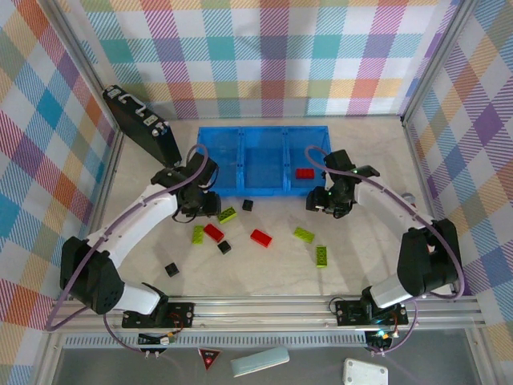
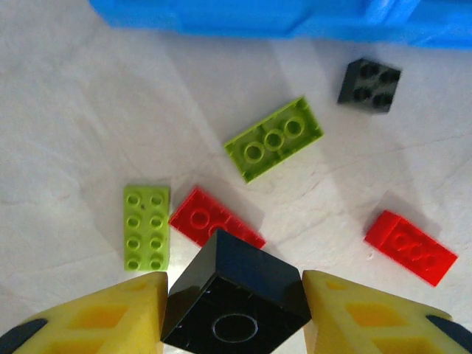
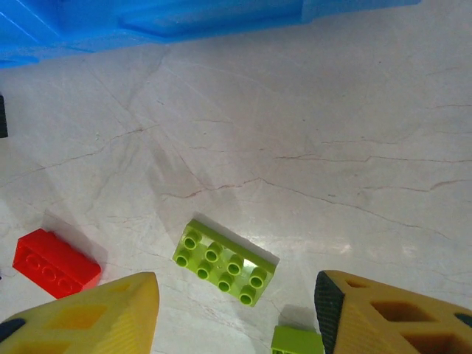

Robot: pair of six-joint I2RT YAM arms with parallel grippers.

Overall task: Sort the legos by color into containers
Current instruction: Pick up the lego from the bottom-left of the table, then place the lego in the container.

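The left fingers (image 2: 103, 317), of yellow plastic with recessed pockets, are clenched on a glossy black cube (image 2: 236, 299). A moulded ring is seen on the cube face turned to the wrist camera. The cube is held above the bench (image 2: 88, 110), a pale, faintly veined surface, just in front of the blue tray (image 1: 240, 132).

Below it, a studded lime-green plate (image 2: 146, 227) and a red oblong brick (image 2: 215, 221) lie close together. A tilted lime-green brick (image 2: 273, 139) and a second black cube (image 2: 369, 82) lie nearer the tray.

The right fingers (image 3: 383, 317) are released and spread wide, with nothing grasped. An eight-stud lime-green brick (image 3: 224, 262) lies on the bench beneath them. One red brick (image 1: 304, 172) rests in the tray's right compartment, which is oblong with thin dividers.
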